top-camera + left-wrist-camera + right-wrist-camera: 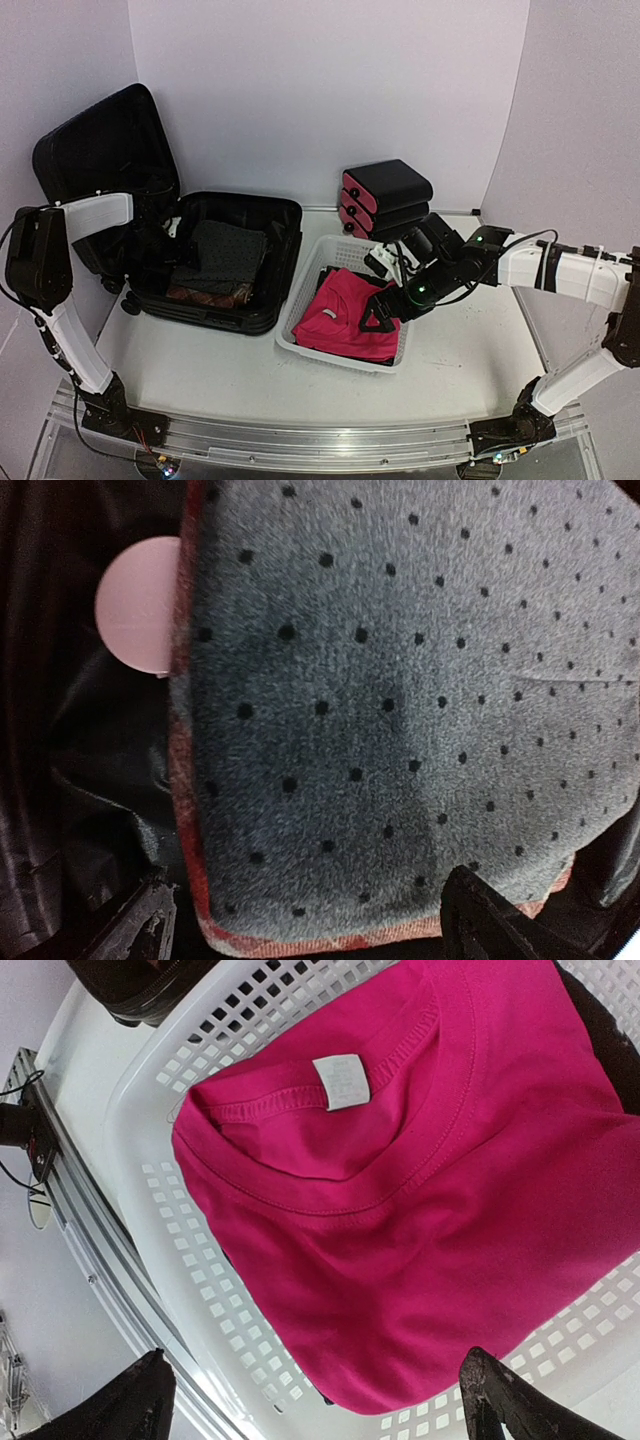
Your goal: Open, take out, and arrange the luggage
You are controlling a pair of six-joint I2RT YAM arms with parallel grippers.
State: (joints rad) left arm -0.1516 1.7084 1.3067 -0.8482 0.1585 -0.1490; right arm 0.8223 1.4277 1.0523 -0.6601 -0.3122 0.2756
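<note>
Two dark fingertips of the left gripper frame the bottom edge of the left wrist view. They are spread wide with nothing between them. Just above them, filling most of that frame, lies a folded grey polka-dot cloth. Its bottom hem runs across the gap from one fingertip to the other, with a red plaid piece showing under its left and lower edges. A pale pink disc sits at the upper left of that frame, and what it is cannot be told.

In the top view the luggage is already open at the left of the frame. Its lid stands up at the back and its base lies flat on the table. The grey cloth rests inside the base, and the left gripper reaches in at the base's left side. This makes the left arm much the nearer one for lifting the cloth out. Whether its fingers touch the fabric cannot be told.

The right gripper hangs over the white mesh basket, which is just right of the luggage. Its fingers are also wide apart and hold nothing. A pink T-shirt lies folded in the basket beneath it. Black boxes with pink fronts are stacked behind the basket.
</note>
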